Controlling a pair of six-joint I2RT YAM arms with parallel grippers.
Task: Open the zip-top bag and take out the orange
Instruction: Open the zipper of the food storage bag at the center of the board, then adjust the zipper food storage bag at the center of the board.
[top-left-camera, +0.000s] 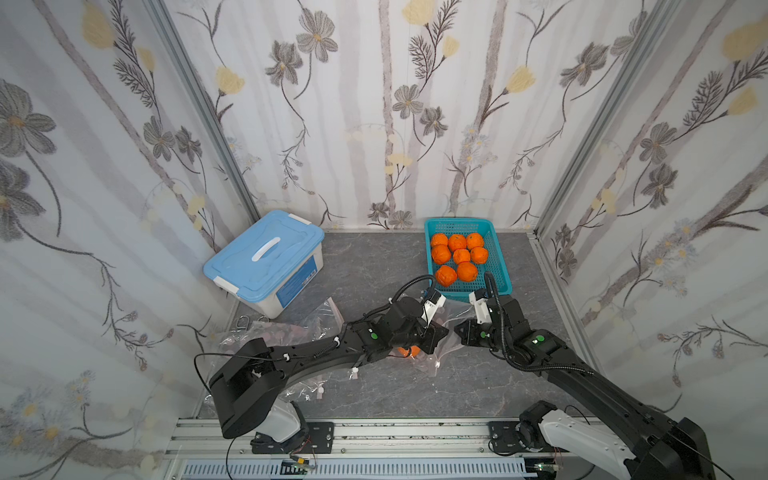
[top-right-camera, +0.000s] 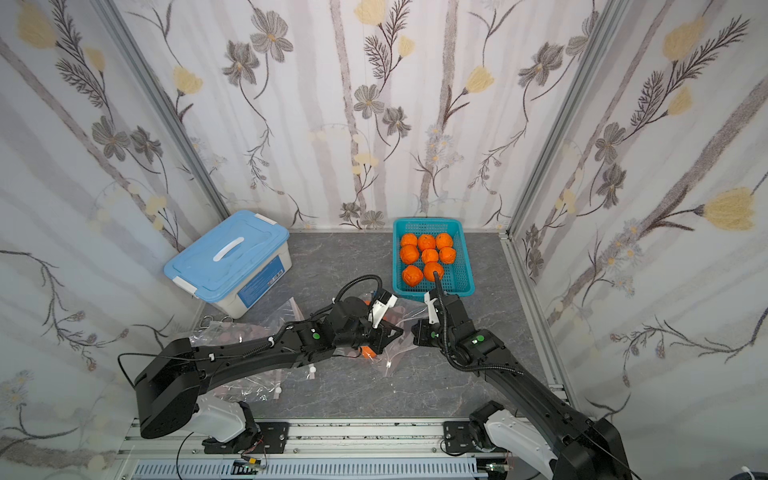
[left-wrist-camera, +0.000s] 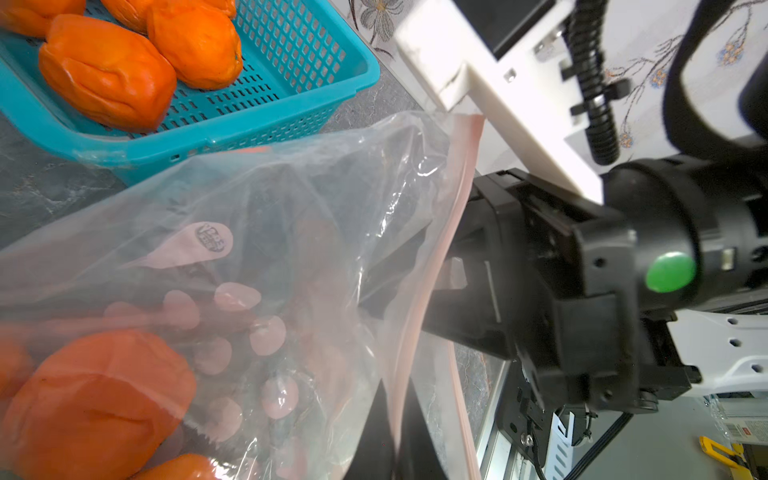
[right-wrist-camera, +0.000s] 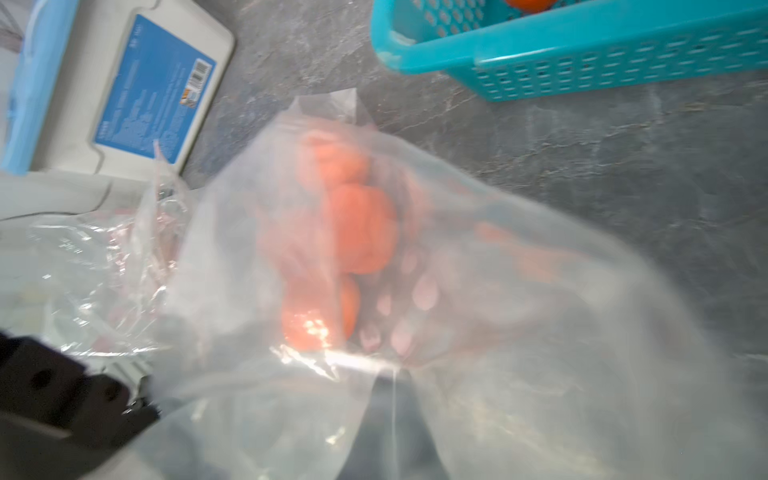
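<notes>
The clear zip-top bag with a pink seal strip hangs mid-table between my two arms. An orange shows under the left arm, inside the bag; in the left wrist view the orange lies behind the film, and in the right wrist view it is blurred. My left gripper is shut on the pink seal strip of the bag. My right gripper is shut on the film of the bag from the opposite side. The two sets of fingertips almost meet, left gripper facing right gripper.
A teal basket holding several oranges stands just behind the grippers. A white box with a blue lid sits at the back left. Other crumpled clear bags lie under the left arm. Patterned walls close three sides.
</notes>
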